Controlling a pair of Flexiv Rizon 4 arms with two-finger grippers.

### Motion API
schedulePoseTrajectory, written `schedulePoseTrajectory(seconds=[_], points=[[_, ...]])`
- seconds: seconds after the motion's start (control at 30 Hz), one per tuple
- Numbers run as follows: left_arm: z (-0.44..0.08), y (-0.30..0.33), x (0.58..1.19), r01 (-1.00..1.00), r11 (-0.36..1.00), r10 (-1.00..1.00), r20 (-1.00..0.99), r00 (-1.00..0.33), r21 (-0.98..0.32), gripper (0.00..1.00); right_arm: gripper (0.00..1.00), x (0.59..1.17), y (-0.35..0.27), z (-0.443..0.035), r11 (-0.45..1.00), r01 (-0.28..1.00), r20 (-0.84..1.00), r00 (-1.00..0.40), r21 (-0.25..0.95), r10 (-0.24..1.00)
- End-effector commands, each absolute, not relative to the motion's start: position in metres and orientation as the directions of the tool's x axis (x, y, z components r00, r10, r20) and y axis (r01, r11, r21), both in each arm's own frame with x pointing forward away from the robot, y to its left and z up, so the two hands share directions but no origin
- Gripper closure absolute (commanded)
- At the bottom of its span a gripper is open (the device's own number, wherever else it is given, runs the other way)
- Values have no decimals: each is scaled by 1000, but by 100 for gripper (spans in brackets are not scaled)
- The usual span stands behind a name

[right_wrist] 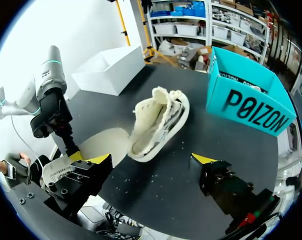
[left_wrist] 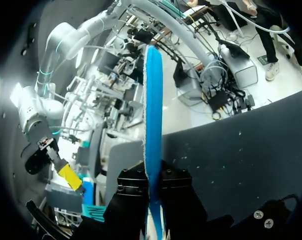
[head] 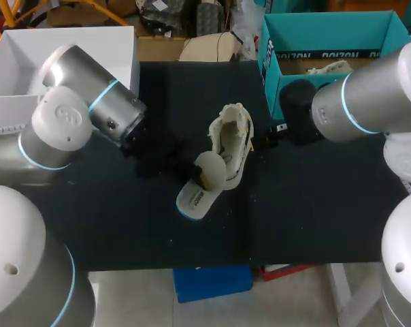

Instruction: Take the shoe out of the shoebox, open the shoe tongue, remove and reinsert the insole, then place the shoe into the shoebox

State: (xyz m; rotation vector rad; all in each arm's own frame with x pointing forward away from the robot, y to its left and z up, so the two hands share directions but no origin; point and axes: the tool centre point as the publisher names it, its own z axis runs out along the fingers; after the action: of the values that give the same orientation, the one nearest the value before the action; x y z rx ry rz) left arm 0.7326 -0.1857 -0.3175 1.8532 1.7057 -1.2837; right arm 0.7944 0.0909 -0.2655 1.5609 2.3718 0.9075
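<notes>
cream, fleece-lined shoe [head: 231,139] lying on the black table [head: 314,204] near the teal shoebox [head: 328,30]; left gripper [left_wrist: 152,180] pinching the blue-edged insole [head: 199,194] (just beside the shoe); right gripper [right_wrist: 151,161] spread wide.

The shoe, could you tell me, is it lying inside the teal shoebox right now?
No, the shoe lies out on the black table, beside the teal shoebox rather than in it.

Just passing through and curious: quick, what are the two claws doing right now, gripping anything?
Left gripper: shut on the insole.
Right gripper: open, holding nothing, shoe ahead of it.
</notes>
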Motion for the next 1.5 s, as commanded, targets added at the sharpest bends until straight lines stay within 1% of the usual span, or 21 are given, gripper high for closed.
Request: schedulePoseTrajectory(seconds=[0.03, 0.3, 0.8, 1.0, 1.13, 1.5], points=[[-329, -204, 759, 881, -288, 660, -744, -102, -376, 100, 0, 794, 93, -266, 270, 779, 185, -439, 565, 879], [-340, -214, 780, 865, -295, 680, -725, -108, -406, 100, 0, 794, 93, -266, 270, 779, 185, -439, 565, 879], [-359, -232, 828, 866, -289, 690, -716, -107, -408, 100, 0, 794, 93, -266, 270, 779, 185, -439, 565, 879], [-369, -240, 843, 877, -267, 705, -701, -104, -399, 100, 0, 794, 93, -266, 270, 779, 185, -439, 565, 879], [-375, -244, 853, 893, -241, 707, -699, -107, -380, 100, 0, 794, 93, -266, 270, 779, 185, -439, 565, 879], [-385, -242, 869, 943, -112, 719, -681, -140, -312, 100, 0, 794, 93, -266, 270, 779, 185, -439, 565, 879]])
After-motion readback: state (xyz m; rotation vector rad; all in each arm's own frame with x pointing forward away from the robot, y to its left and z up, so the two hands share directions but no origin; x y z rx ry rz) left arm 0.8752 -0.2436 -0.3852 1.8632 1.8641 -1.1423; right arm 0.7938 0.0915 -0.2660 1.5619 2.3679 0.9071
